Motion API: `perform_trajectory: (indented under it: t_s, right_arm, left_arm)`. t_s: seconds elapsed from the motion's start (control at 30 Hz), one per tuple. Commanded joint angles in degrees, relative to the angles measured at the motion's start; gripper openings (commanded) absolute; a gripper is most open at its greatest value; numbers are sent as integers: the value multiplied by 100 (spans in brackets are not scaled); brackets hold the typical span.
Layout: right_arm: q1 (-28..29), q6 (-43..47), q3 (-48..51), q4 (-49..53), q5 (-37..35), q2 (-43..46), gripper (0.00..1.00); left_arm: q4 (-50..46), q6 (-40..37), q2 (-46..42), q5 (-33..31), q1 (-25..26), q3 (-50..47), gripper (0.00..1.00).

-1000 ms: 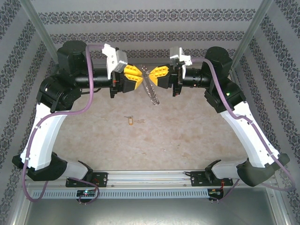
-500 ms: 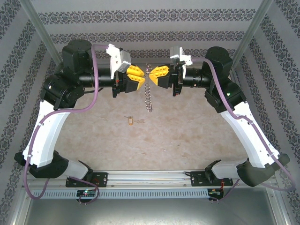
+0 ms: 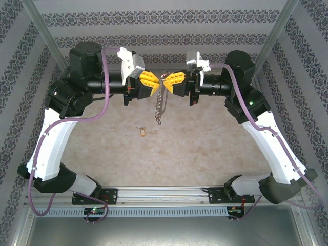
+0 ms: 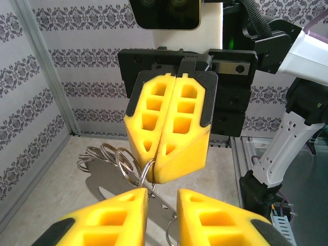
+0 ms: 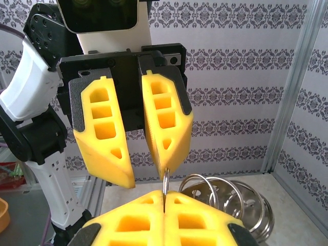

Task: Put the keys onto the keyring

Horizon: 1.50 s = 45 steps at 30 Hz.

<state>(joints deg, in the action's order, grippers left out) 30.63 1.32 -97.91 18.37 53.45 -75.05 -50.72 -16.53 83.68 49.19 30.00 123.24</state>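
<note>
Right pincer (image 5: 164, 199) clenches the keyring (image 5: 166, 180); left pincer (image 4: 162, 195), released, should close squarely on it, leaving the keys (image 3: 160, 107) hanging free.

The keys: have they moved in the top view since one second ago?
Yes. The keys have swung left and lower in the image; their bottom end now hangs nearer the yellow tag, which has not moved.

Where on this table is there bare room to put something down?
Bare table lies between the yellow tag and the right arm, and between the tag and the left arm. It is crowded at the back, where keys dangle.
</note>
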Motion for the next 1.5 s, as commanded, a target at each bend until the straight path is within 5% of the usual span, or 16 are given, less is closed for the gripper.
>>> perform_trajectory:
  t_s: [0.0, 0.3, 0.97, 1.47]
  right_arm:
    - [26, 32, -270, -152, 236, 8, 0]
    - [-21, -238, -328, -307, 461, 25, 0]
    - [-119, -1737, -567, -1443, 1142, 7, 0]
    - [-97, -1766, -614, -1434, 1031, 34, 0]
  left_arm:
    - [-14, -97, -70, -129, 22, 83, 18]
    - [1288, 834, -696, 238, -539, -923, 15]
    - [1118, 872, -827, 285, -545, -680, 16]
    - [1356, 1144, -629, 713, -463, -325, 20]
